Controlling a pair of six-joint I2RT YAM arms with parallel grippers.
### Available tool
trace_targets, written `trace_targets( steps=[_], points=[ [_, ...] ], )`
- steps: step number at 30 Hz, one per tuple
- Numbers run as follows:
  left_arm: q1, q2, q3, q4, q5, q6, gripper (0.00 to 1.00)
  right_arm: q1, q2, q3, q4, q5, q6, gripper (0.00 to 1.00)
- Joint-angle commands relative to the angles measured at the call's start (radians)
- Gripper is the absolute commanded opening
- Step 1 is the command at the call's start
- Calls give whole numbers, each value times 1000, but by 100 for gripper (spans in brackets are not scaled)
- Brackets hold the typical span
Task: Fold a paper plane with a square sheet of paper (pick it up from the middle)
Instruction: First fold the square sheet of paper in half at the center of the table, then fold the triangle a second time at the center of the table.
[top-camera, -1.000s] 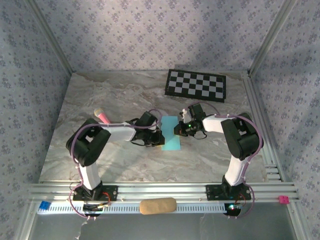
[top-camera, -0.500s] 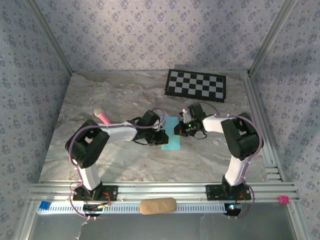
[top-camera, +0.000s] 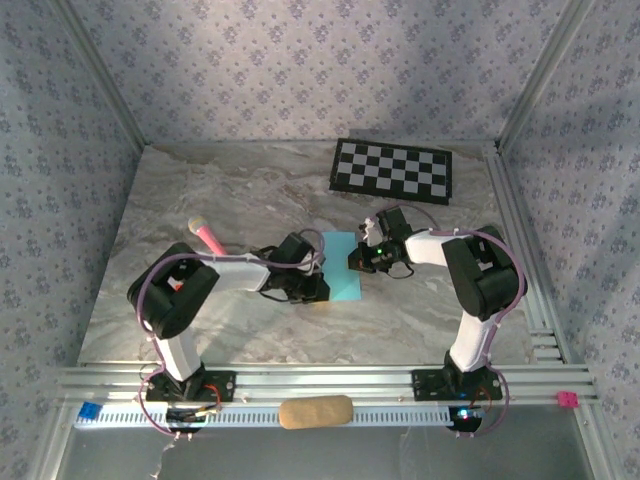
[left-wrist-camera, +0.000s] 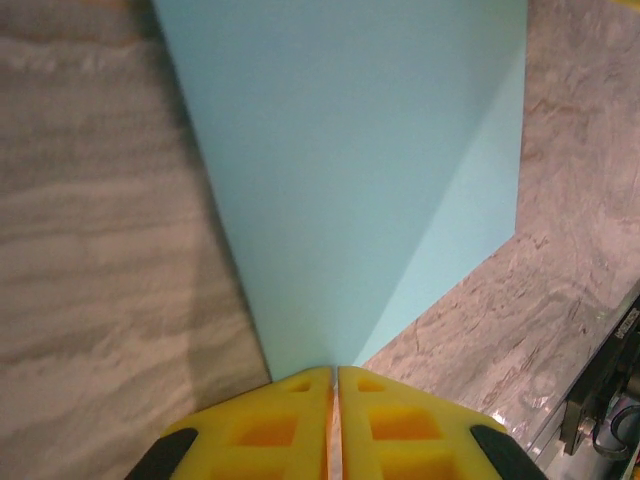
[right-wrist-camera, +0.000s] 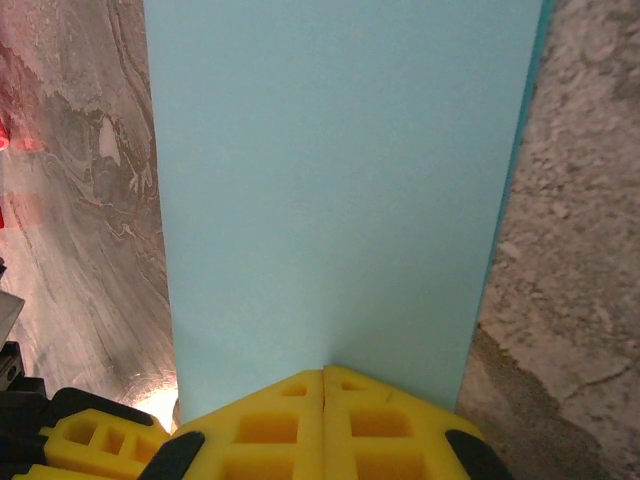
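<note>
Light blue sheet of paper (top-camera: 343, 262), creased — left gripper (left-wrist-camera: 334, 376) slightly open at one edge and right gripper (right-wrist-camera: 323, 376) pinched shut on the opposite edge

A: Where does the overhead camera sit?
B: High behind both arm bases, looking down and forward over the whole grey marbled surface (top-camera: 200, 200).
A: And the wrist cameras?
B: Each peers close along its own fingers, the left yellow-padded pincer (left-wrist-camera: 335, 385) and the right yellow-padded pincer (right-wrist-camera: 323, 385), onto the thin light blue paper sheet (left-wrist-camera: 350, 170). All three views share that sheet.
</note>
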Motion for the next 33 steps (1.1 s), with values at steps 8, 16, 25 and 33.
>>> trace_targets(
  steps=[8,16,25,33],
  points=[
    [46,-165,-31,13,21,-39,13,13,48,-32,-191,96,-66,0],
    [151,-100,119,44,-10,-91,13,33,-113,-36,-141,66,14,5],
    [160,120,366,-26,-21,-89,12,-24,-347,-192,-116,113,159,19],
    [163,199,403,-33,-37,-87,12,-20,-402,-254,-72,68,260,27]
  ],
)
